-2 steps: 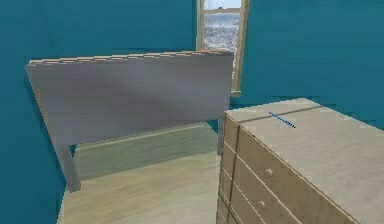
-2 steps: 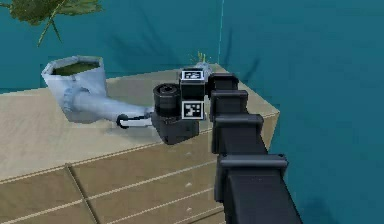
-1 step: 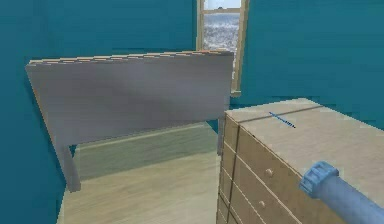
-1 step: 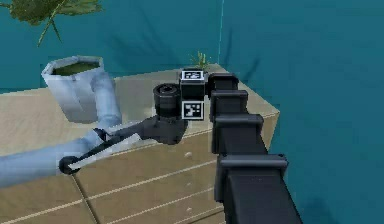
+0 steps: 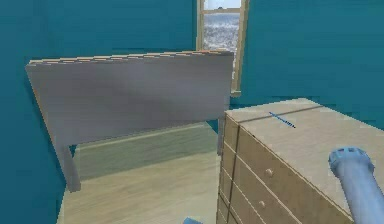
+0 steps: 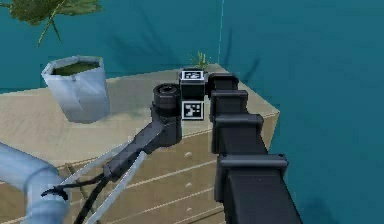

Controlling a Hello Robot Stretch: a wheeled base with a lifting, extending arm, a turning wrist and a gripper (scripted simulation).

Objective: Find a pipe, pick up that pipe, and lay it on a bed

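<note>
A pale blue-grey pipe (image 5: 356,176) lies on the top of a light wooden dresser (image 5: 300,130) at the forward view's lower right. The arm side view has the same pipe (image 6: 30,186) at its lower left, curving off the bottom edge. My gripper (image 6: 88,198) reaches down-left from the dark arm, and its thin fingers (image 6: 120,165) end close to the pipe over the dresser (image 6: 120,110). I cannot tell whether it holds anything. A grey bed board (image 5: 130,95) on short legs stands at the forward view's left against the teal wall.
A white pot (image 6: 76,86) with a leafy plant stands on the dresser top, and a small green sprig (image 6: 203,60) sits at its far edge. A thin dark stick (image 5: 283,120) lies on the dresser. A window (image 5: 221,30) is behind the bed board, with wooden floor (image 5: 140,185) between them.
</note>
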